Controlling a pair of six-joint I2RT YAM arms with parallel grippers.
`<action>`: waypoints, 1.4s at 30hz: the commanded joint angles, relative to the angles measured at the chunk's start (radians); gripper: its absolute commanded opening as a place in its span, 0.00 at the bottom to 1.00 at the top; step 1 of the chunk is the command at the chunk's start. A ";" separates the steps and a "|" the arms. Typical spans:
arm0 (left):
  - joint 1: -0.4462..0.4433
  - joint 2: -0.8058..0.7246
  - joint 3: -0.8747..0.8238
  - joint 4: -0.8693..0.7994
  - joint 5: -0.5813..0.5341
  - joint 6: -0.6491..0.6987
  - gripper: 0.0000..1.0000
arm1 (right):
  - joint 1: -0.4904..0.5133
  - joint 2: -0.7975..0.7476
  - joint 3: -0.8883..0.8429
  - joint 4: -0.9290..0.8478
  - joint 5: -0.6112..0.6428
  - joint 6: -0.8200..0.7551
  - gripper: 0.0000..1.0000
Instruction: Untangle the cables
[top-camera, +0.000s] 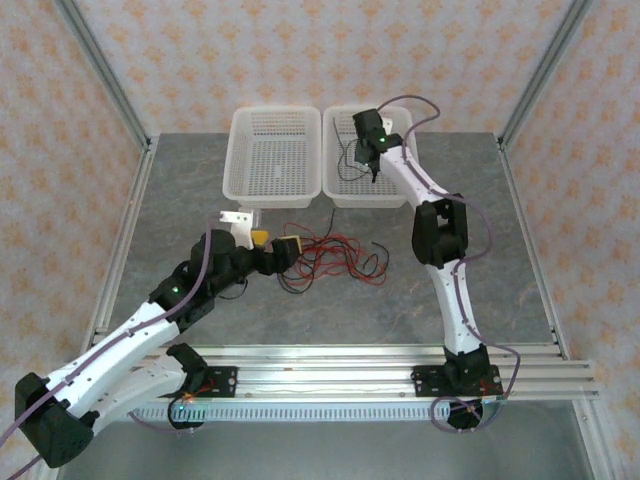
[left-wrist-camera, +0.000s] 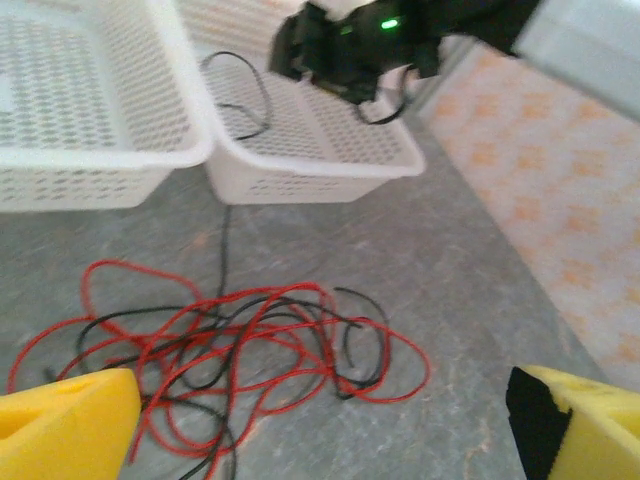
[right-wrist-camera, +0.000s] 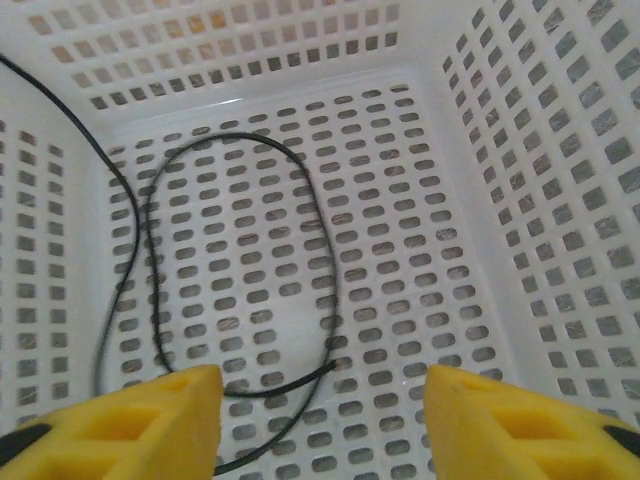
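Observation:
A tangle of red and black cables (top-camera: 330, 258) lies on the grey table in front of the baskets. In the left wrist view the cables (left-wrist-camera: 250, 350) spread out just under and ahead of my left gripper (left-wrist-camera: 320, 430). That gripper (top-camera: 275, 248) is open at the tangle's left edge, its yellow fingers (left-wrist-camera: 65, 425) holding nothing. My right gripper (top-camera: 372, 172) hangs over the right basket (top-camera: 345, 195) and is open (right-wrist-camera: 320, 420). One black cable (right-wrist-camera: 322, 250) lies looped on that basket's floor. It trails up toward the basket's back left corner.
A second white basket (top-camera: 272, 150) stands to the left of the first, with nothing in it. A small white bracket (top-camera: 235, 218) sits near my left wrist. Aluminium rails (top-camera: 350, 370) run along the table's near edge. The patterned wall (left-wrist-camera: 560, 220) closes in the right side.

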 joint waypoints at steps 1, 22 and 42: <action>0.001 0.012 0.047 -0.189 -0.130 -0.085 0.90 | -0.007 -0.052 0.019 -0.115 -0.064 0.053 0.58; 0.046 0.389 0.242 -0.357 -0.202 -0.012 0.58 | 0.036 -0.646 -0.626 0.040 -0.218 0.088 0.63; 0.090 0.656 0.331 -0.251 -0.079 0.041 0.44 | 0.068 -1.010 -1.051 0.167 -0.242 0.130 0.56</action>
